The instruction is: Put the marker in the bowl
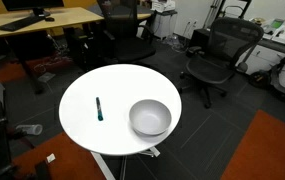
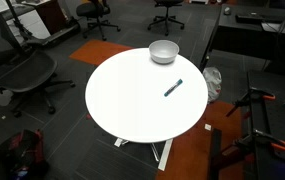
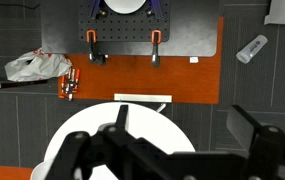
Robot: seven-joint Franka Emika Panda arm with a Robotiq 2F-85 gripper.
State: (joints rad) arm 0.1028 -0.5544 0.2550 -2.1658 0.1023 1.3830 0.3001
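The marker (image 1: 99, 109), a short dark teal-and-black stick, lies flat on the round white table (image 1: 112, 85). It also shows in an exterior view (image 2: 173, 88) nearer the table's middle than its edge. The light-grey bowl (image 1: 150, 117) stands upright and empty on the same table, apart from the marker, and also shows in an exterior view (image 2: 163, 51). My gripper (image 3: 180, 112) appears only in the wrist view, high above the table's edge (image 3: 142, 120). Its jaws are spread wide and empty. The marker is out of the wrist view, and the bowl shows only partly at its lower left.
Black office chairs (image 1: 220, 52) (image 2: 22, 72) stand around the table, with a wooden desk (image 1: 42, 18) behind. On the floor lie an orange mat (image 3: 152, 78), a plastic bag (image 3: 37, 66) and a bottle (image 3: 252, 48); a black plate with clamps (image 3: 122, 35) sits on a raised stand.
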